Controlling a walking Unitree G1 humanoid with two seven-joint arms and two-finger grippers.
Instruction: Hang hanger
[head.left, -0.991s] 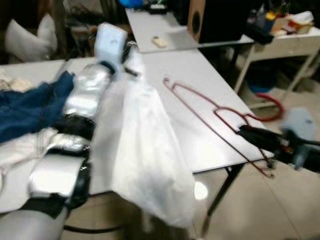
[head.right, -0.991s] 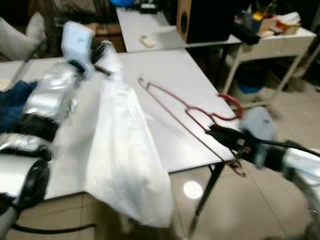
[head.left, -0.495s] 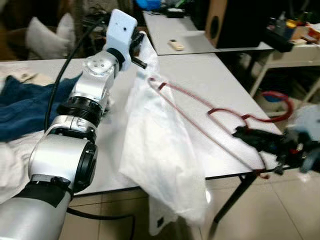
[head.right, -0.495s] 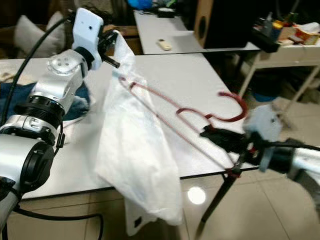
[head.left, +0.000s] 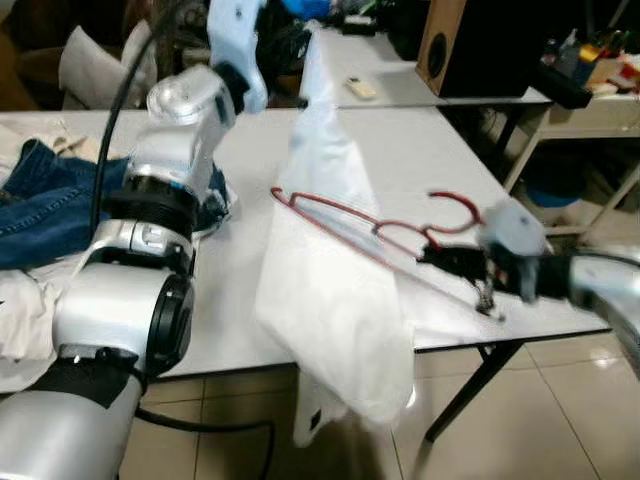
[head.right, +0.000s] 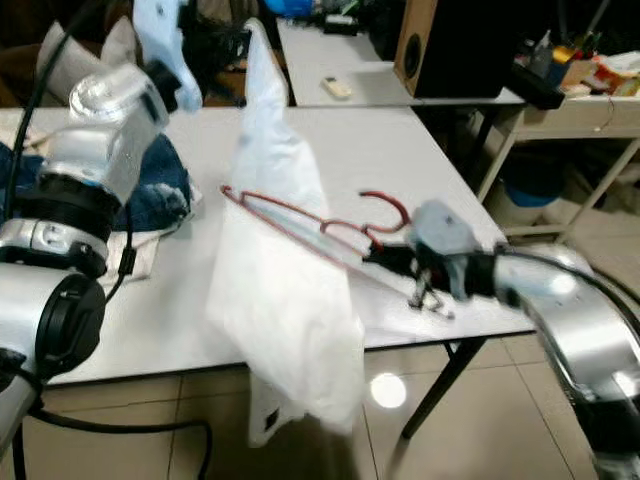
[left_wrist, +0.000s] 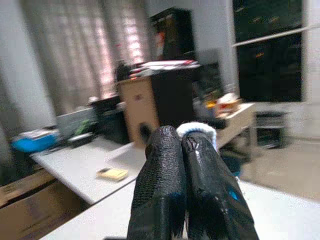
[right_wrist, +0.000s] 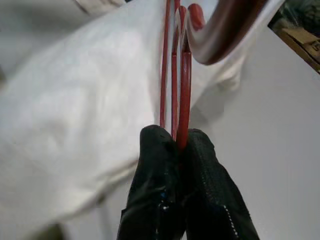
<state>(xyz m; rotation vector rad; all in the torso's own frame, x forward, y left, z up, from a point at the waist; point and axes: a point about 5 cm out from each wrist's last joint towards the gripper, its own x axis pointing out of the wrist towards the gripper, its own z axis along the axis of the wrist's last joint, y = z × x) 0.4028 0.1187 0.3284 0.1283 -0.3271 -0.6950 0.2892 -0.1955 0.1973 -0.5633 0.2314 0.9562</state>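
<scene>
The red wire hanger (head.right: 320, 225) is pinched near its neck by the right gripper (right_wrist: 177, 142), its far end reaching left into the white garment (head.right: 285, 300). The left gripper (left_wrist: 181, 145) (fingers pressed together on white cloth) holds that garment up above the white table (head.right: 400, 150). The hanger's lower edge runs in view below the right gripper.

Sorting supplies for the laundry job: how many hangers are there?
1. The red hanger is clamped in the right hand over the white table, against the white garment held up by the left hand.
</scene>
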